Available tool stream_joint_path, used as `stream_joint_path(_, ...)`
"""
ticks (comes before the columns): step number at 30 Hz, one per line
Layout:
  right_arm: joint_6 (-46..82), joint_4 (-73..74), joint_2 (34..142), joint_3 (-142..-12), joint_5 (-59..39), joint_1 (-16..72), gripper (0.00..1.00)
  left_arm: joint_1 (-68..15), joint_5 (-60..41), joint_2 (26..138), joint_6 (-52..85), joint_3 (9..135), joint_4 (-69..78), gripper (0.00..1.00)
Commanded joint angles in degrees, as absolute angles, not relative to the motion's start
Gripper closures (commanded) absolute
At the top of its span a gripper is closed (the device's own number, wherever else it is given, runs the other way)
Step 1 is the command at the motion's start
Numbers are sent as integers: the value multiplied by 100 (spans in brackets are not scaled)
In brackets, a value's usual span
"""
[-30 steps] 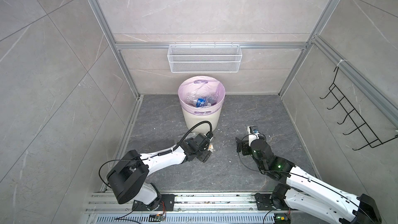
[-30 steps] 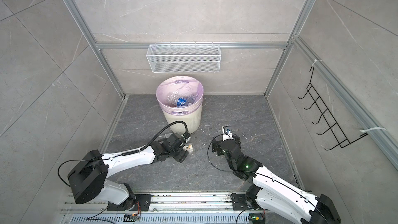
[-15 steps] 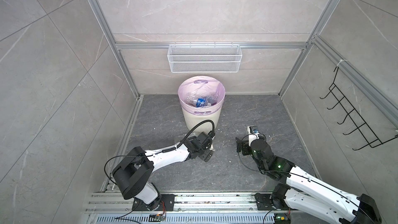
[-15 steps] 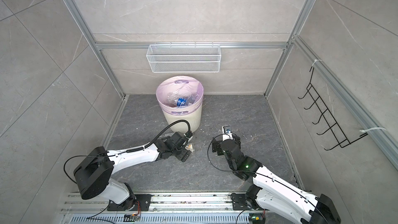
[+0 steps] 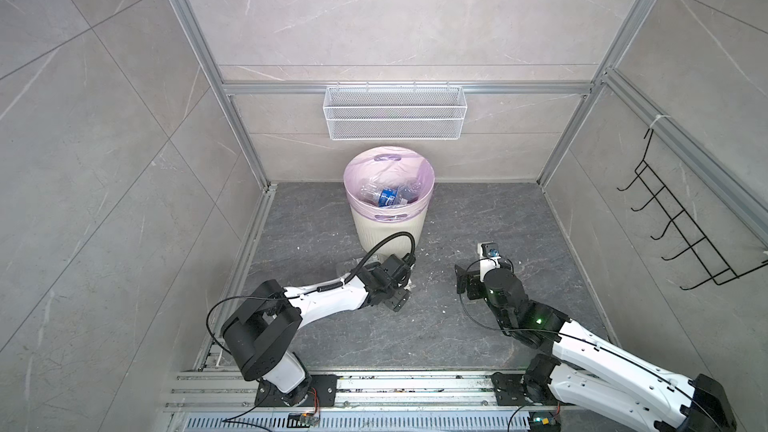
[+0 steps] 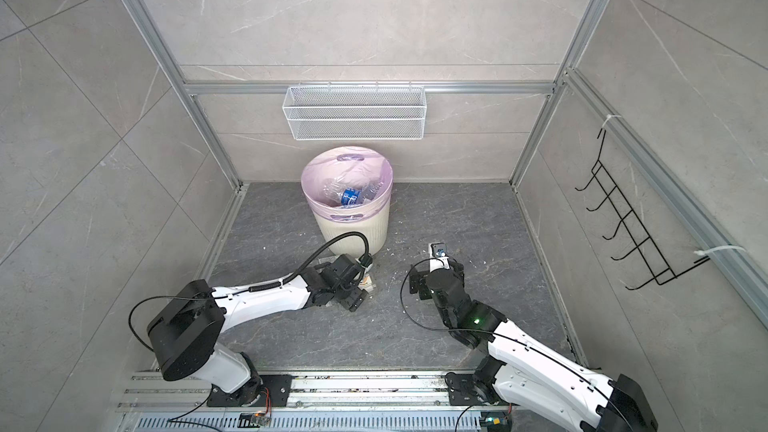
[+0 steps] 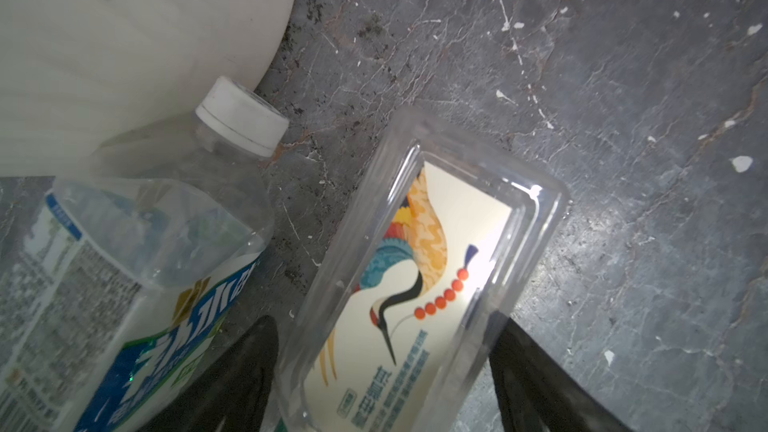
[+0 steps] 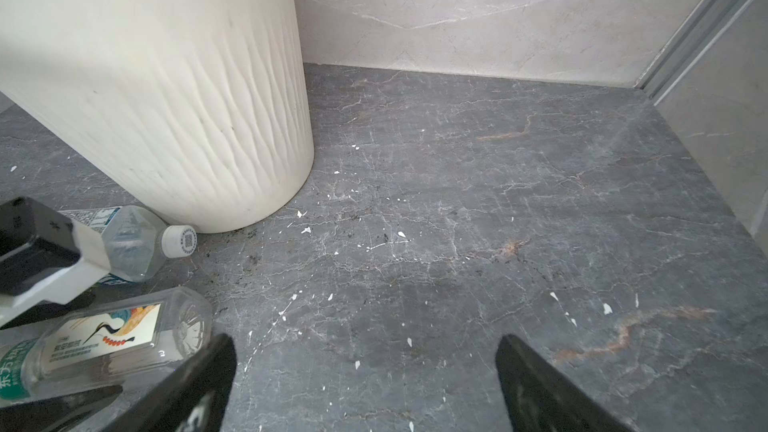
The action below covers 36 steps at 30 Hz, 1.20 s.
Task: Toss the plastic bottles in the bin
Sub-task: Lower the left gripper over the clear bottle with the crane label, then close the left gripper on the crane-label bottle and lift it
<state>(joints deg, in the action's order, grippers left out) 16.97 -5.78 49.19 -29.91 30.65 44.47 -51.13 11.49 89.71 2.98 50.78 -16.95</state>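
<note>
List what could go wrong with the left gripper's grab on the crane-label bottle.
1. The left gripper straddles the crane-label bottle, which lies flat and looks smooth-sided; it could slip or pivot out on lifting.
2. The blue-label bottle lies right beside one finger and may get nudged or pinched.
3. The bin stands close; a lift could bump its wall.

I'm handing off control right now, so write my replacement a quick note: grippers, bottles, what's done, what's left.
Left gripper: low at the floor, jaws straddling the crane-label bottle; whether they grip it yet is unclear.
Right gripper: open over bare floor, holding nothing.
Bin: upright, with several bottles already inside.
Left to do: the crane-label bottle and the blue-label bottle, both lying on the floor. The blue-label one's cap is close to the bin's base.
</note>
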Motion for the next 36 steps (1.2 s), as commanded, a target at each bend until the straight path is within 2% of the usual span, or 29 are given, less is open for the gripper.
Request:
stream_joint_path(1, 1819, -676, 4860, -3129, 3131, 4423, 0, -5124, 1037, 8877, 328, 5273, -1870, 22)
stream_joint_path(6, 1822, -669, 4878, -3134, 3128, 4426, 0, -5125, 1038, 8927, 336, 5334, -1938, 25)
stream_joint_path(8, 1828, -675, 4887, -3136, 3129, 4423, 1, -5120, 1040, 8955, 338, 5360, -1934, 31)
stream_joint_path(10, 1820, -677, 4880, -3130, 3124, 4423, 0, -5124, 1069, 8969, 338, 5368, -1909, 33)
stream_joint_path(13, 1825, -676, 4881, -3137, 3128, 4421, 1, -5122, 1134, 9023, 329, 5392, -1890, 26)
stream_joint_path(18, 1828, -683, 4879, -3135, 3128, 4425, 0, -5124, 1187, 9185, 299, 5483, -1872, 20)
stream_joint_path(26, 1828, -684, 4869, -3129, 3132, 4421, 0, -5124, 1169, 9490, 249, 5593, -1724, 19)
stream_joint_path(29, 1828, -694, 4860, -3131, 3138, 4421, 1, -5124, 1160, 9569, 253, 5624, -1696, 22)
stream_joint_path(36, 1828, -694, 4860, -3129, 3146, 4413, 0, -5124, 1134, 9383, 308, 5496, -1670, 37)
